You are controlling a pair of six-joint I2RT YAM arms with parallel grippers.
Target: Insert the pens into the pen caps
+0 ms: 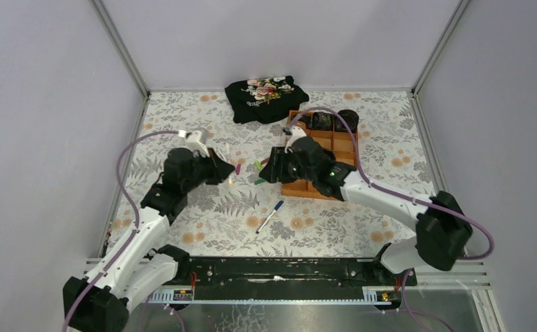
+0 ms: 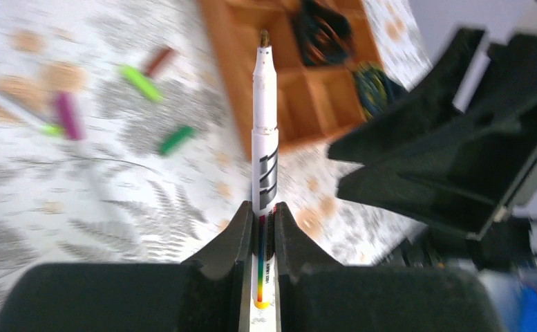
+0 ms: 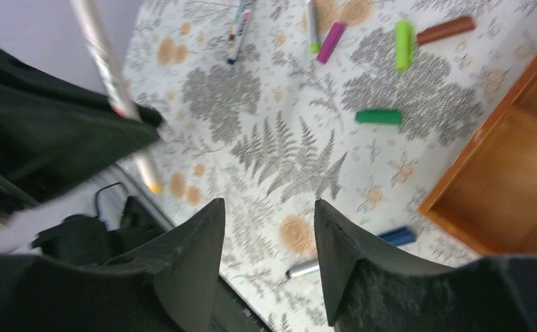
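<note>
Starting on the left, we had the left gripper (image 2: 260, 216) clamped tight on the lower barrel of a white pen (image 2: 265, 131), held up off the table (image 3: 286, 159) with its bare dark tip pointing forward, and no cap on it yet! Out past it lay a blurred pen (image 3: 237, 26), and we could not tell whether that one was capped. Moving along, a loose pen (image 3: 312, 24) rested on the table with its green tip exposed, and the magenta cap (image 3: 332, 41) lay just beside it, apart and not fitted. Then came the light green cap (image 3: 403, 44) and the dark red cap (image 3: 446, 30), close together and both empty, with the dark green cap (image 3: 378, 117) lying alone nearer the arms. Nearer still, we spotted what looked like the one finished job: a blue cap (image 3: 397, 236) seemingly seated on a capped pen (image 3: 303, 268), though a finger hid the join. On the right, the right gripper (image 3: 267, 204) hovered above the table with its fingers spread wide and nothing between them, facing the left gripper and its pen. Behind it sat the orange tray (image 3: 507, 173), with no pens or caps that we could see in it. So we judged it early days: one pen apparently done, one in hand waiting for its cap, at least one more lying bare, and four caps unclaimed
</note>
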